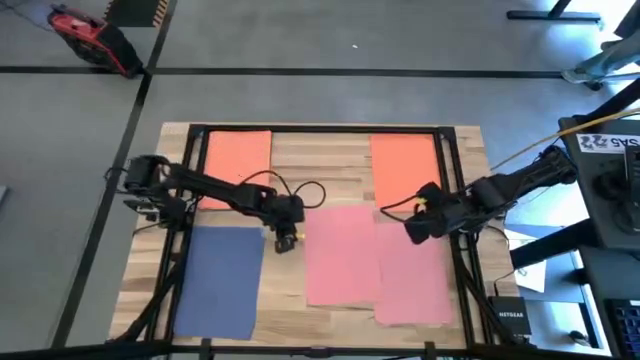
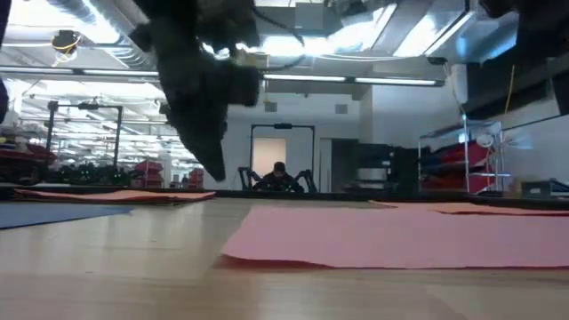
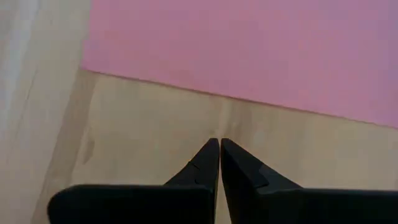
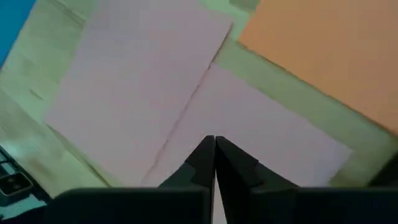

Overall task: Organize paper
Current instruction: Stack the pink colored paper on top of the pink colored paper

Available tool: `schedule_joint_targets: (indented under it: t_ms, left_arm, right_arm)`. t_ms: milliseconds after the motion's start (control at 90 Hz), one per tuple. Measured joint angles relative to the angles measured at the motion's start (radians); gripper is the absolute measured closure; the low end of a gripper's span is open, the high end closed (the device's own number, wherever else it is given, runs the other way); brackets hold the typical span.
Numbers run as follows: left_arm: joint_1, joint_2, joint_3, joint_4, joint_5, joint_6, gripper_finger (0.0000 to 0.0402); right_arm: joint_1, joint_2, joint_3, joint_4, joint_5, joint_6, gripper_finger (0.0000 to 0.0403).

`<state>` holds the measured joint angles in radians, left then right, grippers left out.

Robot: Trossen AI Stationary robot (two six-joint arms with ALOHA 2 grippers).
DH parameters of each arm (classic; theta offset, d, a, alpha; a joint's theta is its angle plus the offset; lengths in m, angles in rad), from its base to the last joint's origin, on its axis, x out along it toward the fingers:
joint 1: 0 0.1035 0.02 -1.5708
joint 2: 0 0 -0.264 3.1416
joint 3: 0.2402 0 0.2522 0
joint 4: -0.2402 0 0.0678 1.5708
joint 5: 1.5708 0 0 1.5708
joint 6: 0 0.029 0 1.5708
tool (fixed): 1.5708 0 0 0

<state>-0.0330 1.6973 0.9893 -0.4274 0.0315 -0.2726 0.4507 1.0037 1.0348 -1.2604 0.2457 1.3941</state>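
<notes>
Several sheets of paper lie flat on the wooden table [image 1: 330, 160]. One orange sheet [image 1: 236, 155] is far left and another [image 1: 403, 165] far right. A blue sheet [image 1: 220, 280] is near left. A pink sheet [image 1: 342, 255] lies in the middle, its edge overlapping a second pink sheet [image 1: 412, 285]. My left gripper [image 3: 219, 142] is shut above bare wood, just beside the middle pink sheet's [image 3: 249, 50] edge. My right gripper [image 4: 214, 140] is shut above the second pink sheet [image 4: 261, 130], near where the two overlap.
A black frame [image 1: 320, 129] runs along the table's far edge and down both sides. Bare wood shows between the two orange sheets and along the near edge. Equipment [image 1: 610, 190] stands beside the right edge. A person [image 2: 279, 174] sits in the room beyond.
</notes>
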Motion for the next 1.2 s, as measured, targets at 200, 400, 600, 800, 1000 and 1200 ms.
schedule_joint_targets:
  t_ms: [200,400,600,800,1000,1200]
  left_arm:
    - [0.01,0.125,0.059,-0.01,-0.022,0.014,0.0402]
    - [0.009,0.175,0.12,-0.023,-0.052,0.045,0.0402]
    - [0.031,0.203,0.165,0.023,-0.084,0.075,0.0402]
    - [0.041,0.275,0.25,0.054,-0.067,0.089,0.0402]
    - [0.016,0.315,0.332,0.034,-0.061,0.077,0.0402]
    - [0.006,0.295,0.413,-0.22,-0.059,0.124,0.0402]
  right_arm:
    - [0.0,-0.014,0.0,-0.026,0.014,-0.041,0.0403]
    - [0.0,-0.014,0.0,-0.029,0.014,-0.066,0.0403]
    - [0.0,-0.014,0.0,-0.03,0.033,-0.076,0.0403]
    - [0.0,-0.014,0.0,-0.029,0.034,-0.076,0.0403]
    - [0.0,-0.013,0.0,-0.027,0.04,-0.076,0.0403]
    - [0.0,-0.014,0.0,-0.03,0.052,-0.076,0.0403]
